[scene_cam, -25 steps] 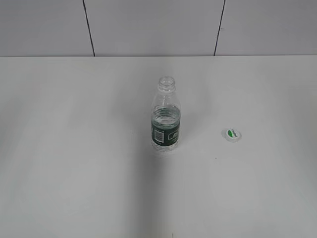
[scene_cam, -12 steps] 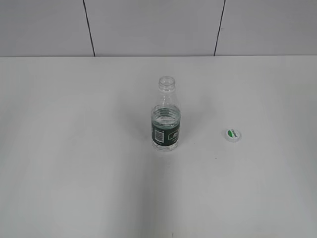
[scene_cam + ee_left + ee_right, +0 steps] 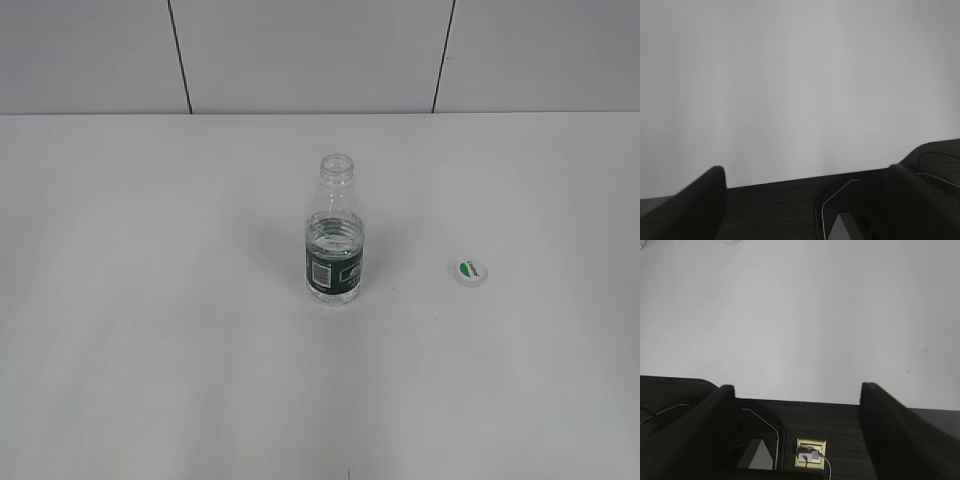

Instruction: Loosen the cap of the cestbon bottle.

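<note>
The cestbon bottle [image 3: 334, 245] stands upright in the middle of the white table, its threaded neck bare and open. The white cap [image 3: 470, 271] with the green mark lies flat on the table to the bottle's right, apart from it. Neither gripper shows in the exterior view. In the left wrist view my left gripper [image 3: 806, 170] is open and empty over the table's near edge. In the right wrist view my right gripper [image 3: 797, 387] is open and empty, also at the near edge. A clear object [image 3: 731, 242] shows at the top edge of that view; I cannot tell what it is.
The white table [image 3: 150, 330] ends at a panelled wall [image 3: 300, 50] behind. Below the table's front edge lies dark carpet with a floor socket [image 3: 810, 454] and a plug in it.
The bottle has not moved. A faint shadow on the table in front of it has faded. The cap has not moved.
</note>
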`<action>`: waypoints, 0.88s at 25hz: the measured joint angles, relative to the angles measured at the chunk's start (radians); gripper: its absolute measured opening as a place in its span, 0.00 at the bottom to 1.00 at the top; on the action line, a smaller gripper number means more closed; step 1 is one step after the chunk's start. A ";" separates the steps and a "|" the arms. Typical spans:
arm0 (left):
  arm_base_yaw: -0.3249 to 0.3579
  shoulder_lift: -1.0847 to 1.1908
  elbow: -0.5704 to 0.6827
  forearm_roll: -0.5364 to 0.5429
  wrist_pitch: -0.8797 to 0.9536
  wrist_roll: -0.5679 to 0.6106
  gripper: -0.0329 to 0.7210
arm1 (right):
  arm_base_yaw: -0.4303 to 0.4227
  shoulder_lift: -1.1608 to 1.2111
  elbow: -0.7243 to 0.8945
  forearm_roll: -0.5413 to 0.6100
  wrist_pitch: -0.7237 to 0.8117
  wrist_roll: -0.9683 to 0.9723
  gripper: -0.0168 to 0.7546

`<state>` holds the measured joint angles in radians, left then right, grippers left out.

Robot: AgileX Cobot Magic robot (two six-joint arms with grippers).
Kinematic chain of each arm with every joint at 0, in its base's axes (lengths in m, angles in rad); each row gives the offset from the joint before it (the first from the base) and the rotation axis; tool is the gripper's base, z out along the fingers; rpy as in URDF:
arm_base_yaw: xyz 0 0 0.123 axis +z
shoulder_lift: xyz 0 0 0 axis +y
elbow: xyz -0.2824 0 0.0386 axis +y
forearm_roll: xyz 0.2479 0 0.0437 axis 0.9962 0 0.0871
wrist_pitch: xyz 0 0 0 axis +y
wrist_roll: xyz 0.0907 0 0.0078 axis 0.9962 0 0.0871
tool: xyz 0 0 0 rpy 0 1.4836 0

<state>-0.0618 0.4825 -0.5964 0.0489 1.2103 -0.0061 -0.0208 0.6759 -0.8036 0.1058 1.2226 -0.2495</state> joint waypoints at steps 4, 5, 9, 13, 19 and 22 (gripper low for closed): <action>0.000 -0.033 0.030 0.000 -0.055 0.000 0.81 | 0.000 -0.028 0.070 0.000 0.000 0.001 0.78; 0.000 -0.041 0.034 0.000 -0.078 0.000 0.81 | 0.000 -0.036 0.088 0.000 0.000 0.001 0.78; 0.000 -0.059 0.067 0.000 -0.132 0.000 0.81 | 0.000 -0.059 0.140 -0.001 0.000 0.001 0.78; 0.000 -0.061 0.068 0.000 -0.140 0.000 0.78 | 0.000 -0.085 0.172 -0.001 -0.006 0.001 0.78; 0.000 -0.082 0.069 0.000 -0.140 0.000 0.77 | 0.000 -0.138 0.242 -0.038 -0.060 -0.004 0.78; 0.000 -0.134 0.069 0.000 -0.140 0.000 0.77 | 0.000 -0.167 0.266 -0.073 -0.088 -0.004 0.78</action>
<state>-0.0618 0.3481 -0.5275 0.0489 1.0701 -0.0061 -0.0208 0.5084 -0.5381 0.0327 1.1345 -0.2537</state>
